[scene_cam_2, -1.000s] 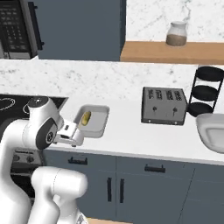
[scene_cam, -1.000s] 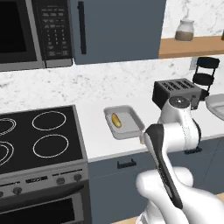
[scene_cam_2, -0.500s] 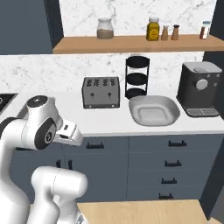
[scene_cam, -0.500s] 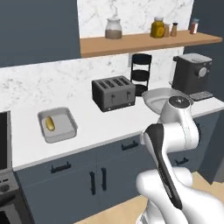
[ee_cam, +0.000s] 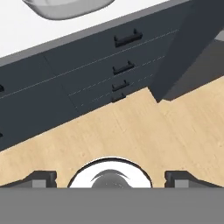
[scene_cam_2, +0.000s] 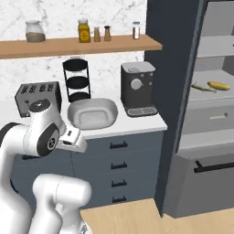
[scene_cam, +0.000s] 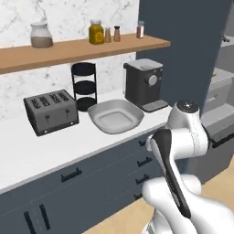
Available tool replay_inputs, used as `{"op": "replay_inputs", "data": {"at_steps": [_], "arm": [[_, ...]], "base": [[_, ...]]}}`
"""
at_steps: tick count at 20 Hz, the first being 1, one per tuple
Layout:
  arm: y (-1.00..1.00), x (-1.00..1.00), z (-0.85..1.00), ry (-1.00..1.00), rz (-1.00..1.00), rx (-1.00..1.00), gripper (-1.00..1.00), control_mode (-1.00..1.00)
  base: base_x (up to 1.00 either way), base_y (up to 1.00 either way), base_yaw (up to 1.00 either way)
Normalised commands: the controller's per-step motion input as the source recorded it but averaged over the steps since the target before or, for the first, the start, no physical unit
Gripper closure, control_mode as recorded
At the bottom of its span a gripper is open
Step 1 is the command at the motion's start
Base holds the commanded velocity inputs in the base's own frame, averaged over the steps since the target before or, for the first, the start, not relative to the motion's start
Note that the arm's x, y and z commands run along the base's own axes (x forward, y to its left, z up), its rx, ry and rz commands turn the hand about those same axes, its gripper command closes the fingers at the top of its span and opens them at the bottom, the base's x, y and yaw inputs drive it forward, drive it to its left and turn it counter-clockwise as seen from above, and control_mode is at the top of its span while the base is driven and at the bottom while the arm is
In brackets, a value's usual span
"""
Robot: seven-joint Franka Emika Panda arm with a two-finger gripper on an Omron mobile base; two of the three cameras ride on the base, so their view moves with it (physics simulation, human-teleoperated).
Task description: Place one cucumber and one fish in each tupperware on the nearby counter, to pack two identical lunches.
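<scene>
Cucumber [scene_cam_2: 219, 85] and fish [scene_cam_2: 201, 87] lie on a shelf of the open compartment, well apart from the tupperware [scene_cam_2: 92, 112] on the counter [scene_cam_2: 141, 123]. My gripper [ee_cam: 111, 179] hangs wide open and empty. Cucumber looks stiff; I'd pinch its middle. Fish seems thin, likely slippery: grip across the body

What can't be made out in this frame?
- Tupperware, hand view: cut off by the top edge, contents hidden.
- Items on the open fridge shelf, right base view: too small to identify surely.
- Tool, hand view: fingers mostly behind the bottom band; they stand wide apart.
</scene>
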Motion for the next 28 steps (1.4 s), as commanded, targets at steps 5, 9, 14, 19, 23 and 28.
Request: {"op": "replay_inputs", "data": {"at_steps": [5, 9, 14, 19, 23, 28], "arm": [[0.00, 0.00, 0.00, 0.00, 0.00, 0.00, -1.00, 1.00], [0.00, 0.00, 0.00, 0.00, 0.00, 0.00, -1.00, 1.00], [0.00, 0.00, 0.00, 0.00, 0.00, 0.00, -1.00, 1.00], [0.00, 0.00, 0.00, 0.00, 0.00, 0.00, -1.00, 1.00], [0.00, 0.00, 0.00, 0.00, 0.00, 0.00, -1.00, 1.00], [0.00, 0.00, 0.00, 0.00, 0.00, 0.00, -1.00, 1.00]], "base": [[0.17, -1.00, -0.13], [0.30, -1.00, 0.05], [0.11, -1.00, 0.17], [0.04, -1.00, 0.36], [0.08, -0.92, 0.43], [0.19, -0.78, 0.42]]}}
